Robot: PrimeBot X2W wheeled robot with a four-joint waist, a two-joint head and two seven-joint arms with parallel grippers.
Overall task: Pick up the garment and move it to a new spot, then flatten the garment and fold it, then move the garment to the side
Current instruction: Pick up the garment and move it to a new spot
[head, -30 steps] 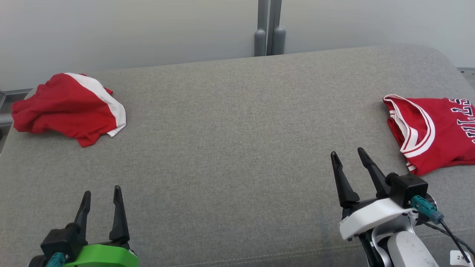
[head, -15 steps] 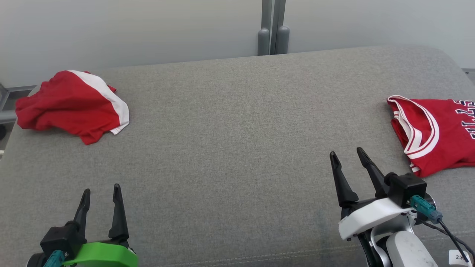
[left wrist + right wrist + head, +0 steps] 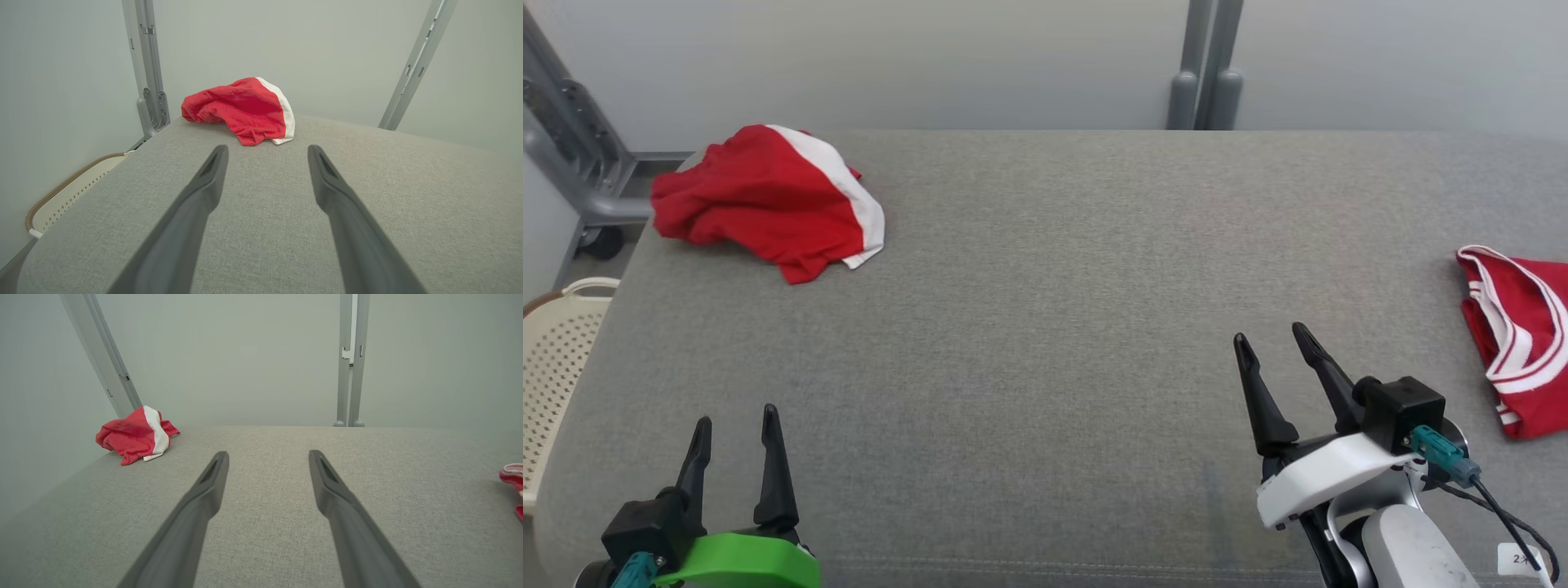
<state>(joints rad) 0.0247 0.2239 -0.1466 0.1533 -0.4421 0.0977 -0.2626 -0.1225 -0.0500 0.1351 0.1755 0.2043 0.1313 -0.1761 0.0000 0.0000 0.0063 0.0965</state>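
My head cam swung left since last look; stuff itself stayed put. Red garment, white band, crumpled at tabletop far-left corner. Left claw, right claw both spread wide, empty. Left wrist view adds cream basket; right wrist view, red jersey edge.

The left gripper held its two dark fingers spread wide over the grey cushioned top. Beyond them, at its far edge, lay a crumpled red-and-white garment; a pale perforated basket sat alongside.
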